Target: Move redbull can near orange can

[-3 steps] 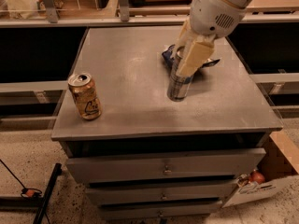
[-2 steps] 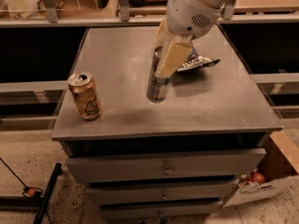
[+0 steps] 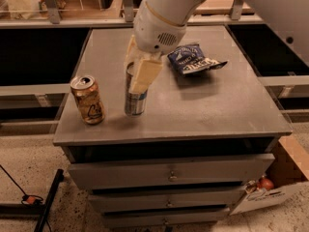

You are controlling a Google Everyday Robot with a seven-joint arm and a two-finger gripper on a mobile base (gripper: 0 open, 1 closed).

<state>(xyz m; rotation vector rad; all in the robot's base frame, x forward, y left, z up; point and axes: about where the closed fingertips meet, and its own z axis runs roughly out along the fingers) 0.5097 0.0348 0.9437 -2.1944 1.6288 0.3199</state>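
Note:
The redbull can (image 3: 134, 102) is a tall slim silver can with blue panels, upright near the front left of the grey cabinet top (image 3: 203, 105). My gripper (image 3: 137, 74) comes down from above and is shut on the can's upper part; its cream fingers (image 3: 144, 75) cover the top. The orange can (image 3: 88, 99), short and orange-gold with a silver top, stands upright just to the left of the redbull can, with a small gap between them.
A dark blue snack bag (image 3: 193, 59) with white lettering lies behind and to the right. The cabinet has drawers (image 3: 169, 174) below its front edge. A cardboard box (image 3: 270, 187) sits on the floor at lower right. Shelving runs behind.
My gripper has carried the redbull can leftwards and towards the front, from beside the snack bag to close beside the orange can. The orange can and the bag have not moved.

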